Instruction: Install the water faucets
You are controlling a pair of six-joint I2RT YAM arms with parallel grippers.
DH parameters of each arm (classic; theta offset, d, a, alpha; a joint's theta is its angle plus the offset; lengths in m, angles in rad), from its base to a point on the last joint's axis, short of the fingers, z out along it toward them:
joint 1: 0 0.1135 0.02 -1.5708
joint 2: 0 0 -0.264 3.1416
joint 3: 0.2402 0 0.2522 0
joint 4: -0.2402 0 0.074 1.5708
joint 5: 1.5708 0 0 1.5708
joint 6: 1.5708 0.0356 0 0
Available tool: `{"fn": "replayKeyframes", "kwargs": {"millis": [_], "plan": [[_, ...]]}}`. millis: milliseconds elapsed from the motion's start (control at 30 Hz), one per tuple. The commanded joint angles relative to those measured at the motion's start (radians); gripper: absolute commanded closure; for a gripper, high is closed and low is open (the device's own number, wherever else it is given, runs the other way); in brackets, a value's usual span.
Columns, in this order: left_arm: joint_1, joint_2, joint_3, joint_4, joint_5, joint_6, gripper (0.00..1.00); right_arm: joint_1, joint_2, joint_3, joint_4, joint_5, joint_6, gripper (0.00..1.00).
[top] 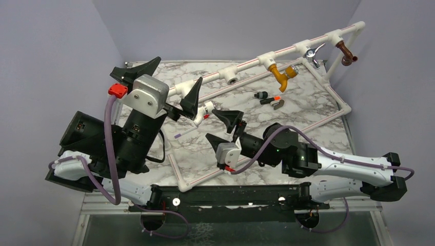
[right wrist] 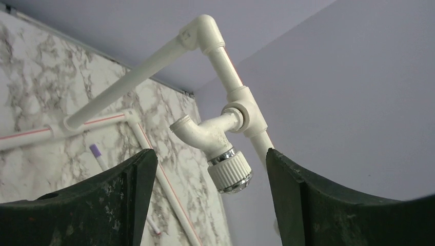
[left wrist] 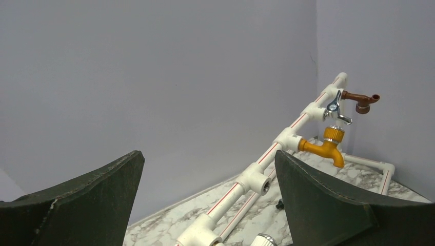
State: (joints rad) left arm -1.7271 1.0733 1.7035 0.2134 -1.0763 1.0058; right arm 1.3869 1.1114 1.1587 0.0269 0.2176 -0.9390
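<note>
White faucet (right wrist: 221,147) seated in tee socket (right wrist: 247,114), apparently self-supporting: right claw (top: 211,124) flanks it, fingers apart and untouching; left claw (left wrist: 209,156) likewise apart.

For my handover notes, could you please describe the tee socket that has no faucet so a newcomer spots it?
Find the white pipe frame on the marble table and follow its raised top rail. The empty tee socket sits between the white faucet and the mustard-yellow faucet; unlike its neighbours, its mouth is open and bare.
</note>
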Motion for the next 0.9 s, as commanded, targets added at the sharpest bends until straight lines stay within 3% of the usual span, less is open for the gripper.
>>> {"fn": "replayKeyframes", "kwargs": {"millis": [0,233,567,867], "plan": [[-0.015,-0.019,-0.009,0.053,-0.035,0.035,0.01,0.000,0.000,0.051,-0.066,-0.027,-0.243,0.18],[-0.015,0.050,0.010,0.031,-0.042,0.045,0.01,0.000,0.077,0.092,-0.064,-0.007,-0.299,0.18],[-0.015,0.052,0.053,-0.095,0.012,-0.072,0.01,0.000,0.195,0.111,-0.037,0.127,-0.427,0.21],[-0.015,0.046,0.053,-0.137,0.053,-0.107,0.01,-0.009,0.239,0.078,0.143,0.191,-0.495,0.31]]}}
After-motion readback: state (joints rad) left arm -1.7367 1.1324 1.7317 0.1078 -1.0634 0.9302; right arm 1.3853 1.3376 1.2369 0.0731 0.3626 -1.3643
